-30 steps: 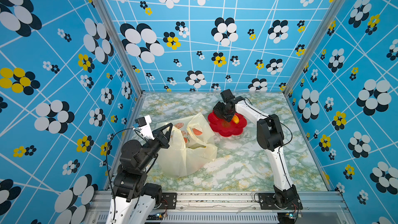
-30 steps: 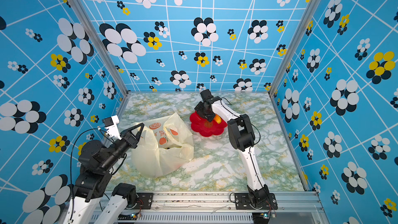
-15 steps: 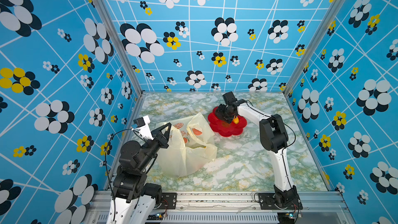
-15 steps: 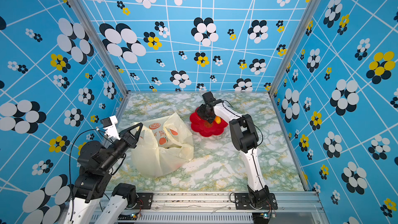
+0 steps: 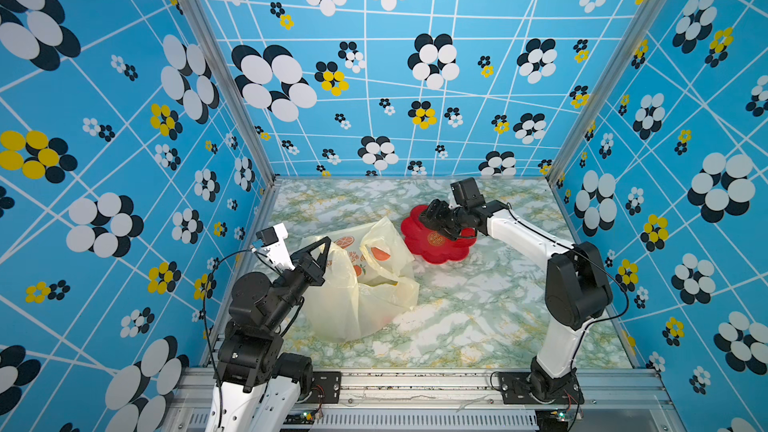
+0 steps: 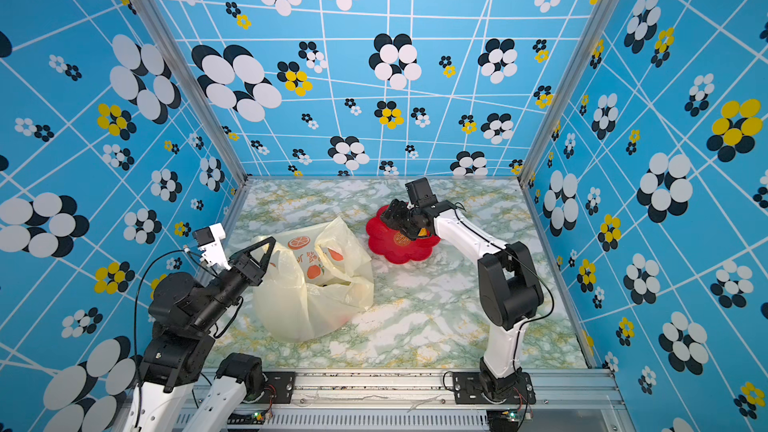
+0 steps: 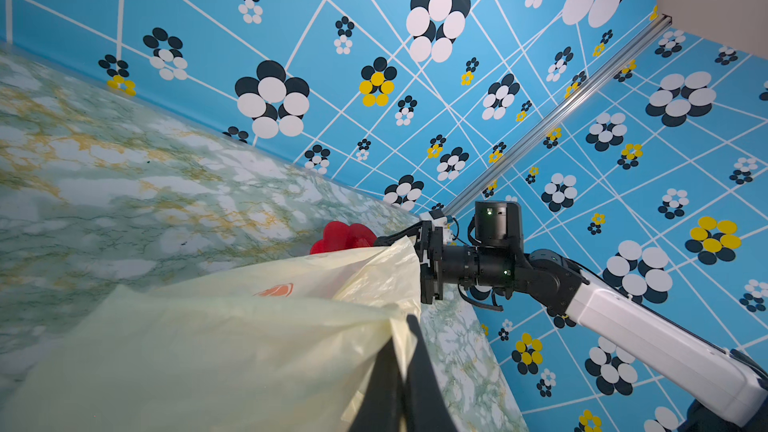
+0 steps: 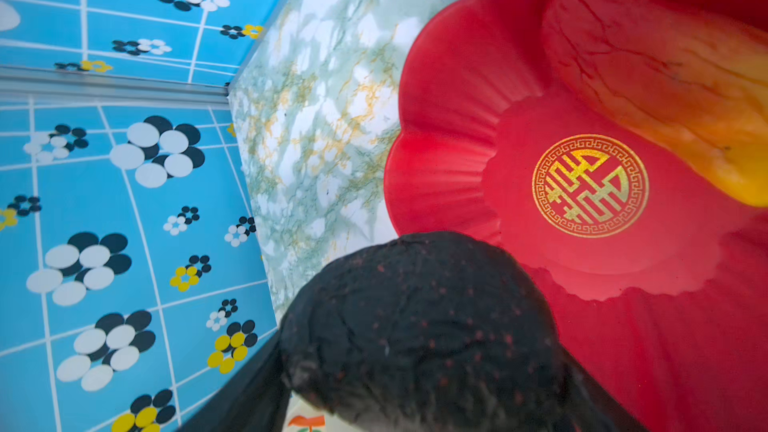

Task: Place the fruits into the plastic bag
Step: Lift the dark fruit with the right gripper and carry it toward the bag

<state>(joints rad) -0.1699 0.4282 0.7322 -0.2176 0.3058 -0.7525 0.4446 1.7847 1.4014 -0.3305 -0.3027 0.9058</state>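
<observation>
Left pincer [image 5: 322, 248]: mine, pinched fully closed on the upper edge of the plastic bag [image 5: 357, 297]; in the left wrist view the cream film runs right into my closed tips. I hold it up, I judge, so the mouth gapes toward the plate instead of slumping flat.

Right pincer [image 5: 432, 218]: jaws spread wide around the dark avocado-like fruit [image 8: 419, 334], which fills the space between them in the right wrist view. It looks gripped and clear of the plate, though I cannot see the pads themselves.

Plastic bag: slumped on the marble table [image 5: 478, 317], between my 2 arms, its near handle just beside the red plate [image 5: 449, 253].

Mango [image 8: 665, 76]: lying on the plate's rim side, red fading to yellow, untouched.

Other fruits: a reddish shape shows through the bag's lower wall; I cannot tell which fruit.

Why the plate sits close: a short carry from plate to bag mouth.

Next, as I judge: carry the dark fruit over the held-open mouth, then release; a sagging edge could block it.
</observation>
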